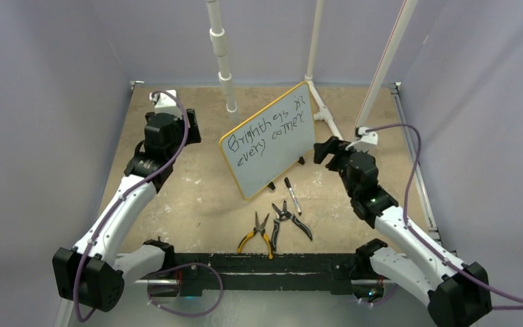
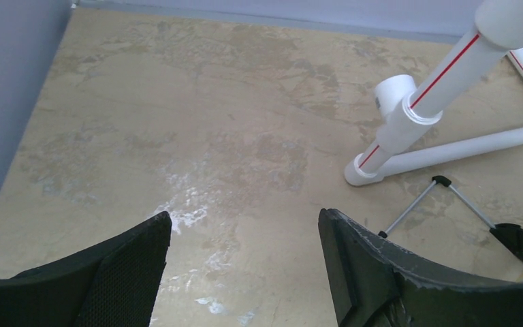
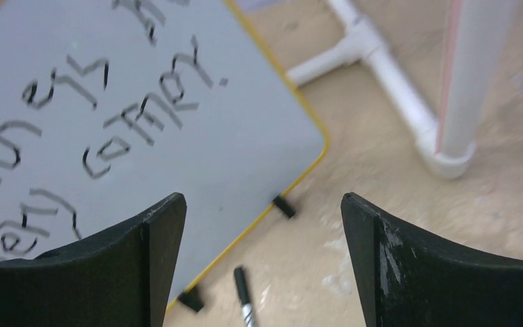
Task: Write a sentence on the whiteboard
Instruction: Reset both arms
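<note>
- The small rectangular white board with rounded corners and a thin yellow-orange rim (image 1: 269, 139) stands propped on its little black feet near the middle of the worn tan tabletop (image 1: 191, 197), skewed so that its lines of text slope upward in the top view.
- The black handwritten marker script (image 1: 262, 136) fills two lines and reads roughly "Brightness in every corner", with a dot after the last word, so the writing looks complete.
- The slim black marker pen (image 1: 292, 194) lies flat on the table just in front of the board's lower edge, in no gripper; whether it is capped is too small to tell.
- By my judgement little or nothing is left to do, except perhaps drawing the arms away.
- The right gripper (image 3: 259, 199) hangs just beside the board's right end, its jaws spread wide, holding and touching nothing.
- The left gripper (image 2: 245, 225) is well apart from the board, over bare table near the white plastic pipe frame (image 2: 442, 146); its jaws are also wide apart and empty.
</note>
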You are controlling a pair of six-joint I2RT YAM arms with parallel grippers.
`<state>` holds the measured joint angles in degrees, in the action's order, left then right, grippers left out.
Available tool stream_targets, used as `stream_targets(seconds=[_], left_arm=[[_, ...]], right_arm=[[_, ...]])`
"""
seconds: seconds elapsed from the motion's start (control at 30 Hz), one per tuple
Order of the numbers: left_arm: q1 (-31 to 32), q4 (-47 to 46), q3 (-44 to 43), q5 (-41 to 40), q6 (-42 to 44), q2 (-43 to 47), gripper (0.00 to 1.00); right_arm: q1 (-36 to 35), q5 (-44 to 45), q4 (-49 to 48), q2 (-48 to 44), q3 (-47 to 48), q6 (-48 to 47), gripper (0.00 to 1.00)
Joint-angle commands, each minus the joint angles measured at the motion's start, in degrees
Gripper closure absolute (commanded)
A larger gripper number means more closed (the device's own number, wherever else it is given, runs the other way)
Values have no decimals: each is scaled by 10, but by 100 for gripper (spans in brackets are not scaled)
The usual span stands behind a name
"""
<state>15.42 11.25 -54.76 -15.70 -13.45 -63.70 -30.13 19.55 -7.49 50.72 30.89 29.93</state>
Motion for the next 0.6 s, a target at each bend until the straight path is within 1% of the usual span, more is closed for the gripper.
stream_targets(seconds=[0.0, 0.1, 0.23, 0.33, 0.57], left_arm=[[-4, -42, 28, -73, 18, 66, 21], [-4, -45, 50, -98, 17, 103, 20], [-3, -59, 79, -107, 22, 147, 18], [-3, -70, 88, -104, 29, 164, 16], [-3, -73, 89, -105, 29, 169, 13]], right_arm=[[53, -14, -91, -42, 11, -88, 14], [54, 13, -135, -85, -2, -121, 14], [53, 34, -192, -125, -34, -158, 14], [53, 38, -204, -133, -42, -168, 14], [54, 37, -215, -124, -43, -183, 14]])
